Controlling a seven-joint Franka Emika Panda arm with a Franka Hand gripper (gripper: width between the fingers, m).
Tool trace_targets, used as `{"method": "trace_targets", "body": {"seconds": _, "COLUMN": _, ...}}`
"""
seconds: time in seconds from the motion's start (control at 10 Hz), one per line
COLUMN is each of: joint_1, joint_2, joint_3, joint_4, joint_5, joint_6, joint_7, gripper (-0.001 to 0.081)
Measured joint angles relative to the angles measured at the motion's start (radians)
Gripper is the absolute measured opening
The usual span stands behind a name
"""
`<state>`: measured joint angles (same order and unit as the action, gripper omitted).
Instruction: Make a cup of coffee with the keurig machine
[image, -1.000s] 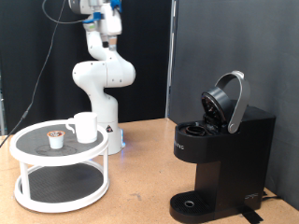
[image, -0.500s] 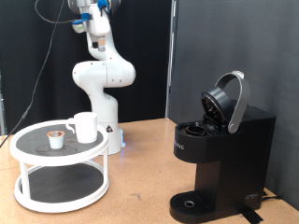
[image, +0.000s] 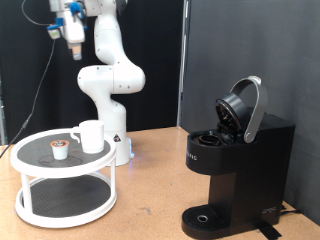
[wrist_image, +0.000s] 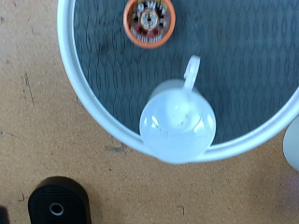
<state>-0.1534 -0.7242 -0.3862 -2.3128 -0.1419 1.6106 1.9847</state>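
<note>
The cup (image: 91, 136), a white mug, stands on the top shelf of a white round two-tier stand (image: 30, 163) at the exterior view's left. A small brown-topped pod (image: 59, 150) lies beside it. The keurig machine (image: 235, 165) stands at the exterior view's right with its lid raised. My gripper (image: 72, 40) hangs high above the stand, far from everything. The wrist view looks straight down on the cup (wrist_image: 176, 126), the pod (wrist_image: 149, 21) and the stand's rim (wrist_image: 82, 93). No fingers show there.
The white robot base (image: 110, 85) stands behind the stand on the wooden table (image: 150, 200). A black rounded object with a round hole (wrist_image: 58, 201) shows at the wrist view's edge. A black curtain hangs behind.
The hand has swung from the top centre towards the exterior view's left and now hangs above the stand. The cup, the pod and the machine have not moved.
</note>
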Motion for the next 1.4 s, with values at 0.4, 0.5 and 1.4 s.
{"method": "trace_targets", "body": {"seconds": 0.4, "joint_1": -0.004, "joint_2": 0.027, "joint_3": -0.047, "joint_4": 0.019, "joint_5": -0.011, "joint_6": 0.005, "joint_7": -0.049, "gripper": 0.0734}}
{"method": "trace_targets", "body": {"seconds": 0.5, "joint_1": -0.004, "joint_2": 0.028, "joint_3": -0.053, "joint_4": 0.008, "joint_5": -0.011, "joint_6": 0.010, "joint_7": -0.065, "gripper": 0.0734}}
{"method": "trace_targets", "body": {"seconds": 1.4, "joint_1": -0.021, "joint_2": 0.152, "joint_3": -0.072, "joint_4": -0.303, "joint_5": -0.144, "joint_6": 0.517, "joint_7": -0.030, "gripper": 0.0734}}
